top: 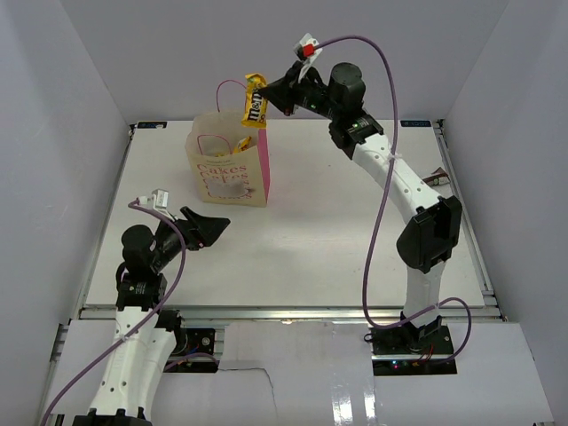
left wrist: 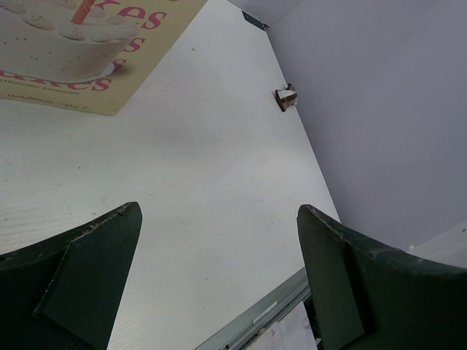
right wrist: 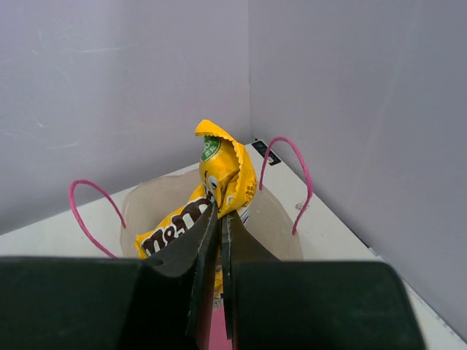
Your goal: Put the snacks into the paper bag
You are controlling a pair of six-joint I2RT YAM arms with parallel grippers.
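The cream paper bag (top: pixel 226 182) with pink sides and "Cakes" lettering stands upright at the back left of the table. Above its open mouth my right gripper (top: pixel 264 96) is shut on a yellow-orange candy packet (top: pixel 255 105) that hangs upright. In the right wrist view that held packet (right wrist: pixel 228 169) rises past my gripper (right wrist: pixel 220 213), over the paper bag's rim (right wrist: pixel 281 222). A second yellow packet (right wrist: pixel 171 232) lies inside the bag, its end showing at the mouth (top: pixel 244 144). My left gripper (top: pixel 213 232) hovers open and empty in front of the bag, over bare table (left wrist: pixel 219 211).
The bag's thin pink handles (right wrist: pixel 290 171) stand up on both sides of its mouth. White walls enclose the table on three sides. A small brown-and-white wrapped snack sits at the table's right edge. The bag's front (left wrist: pixel 73 58) fills the left wrist view's top corner.
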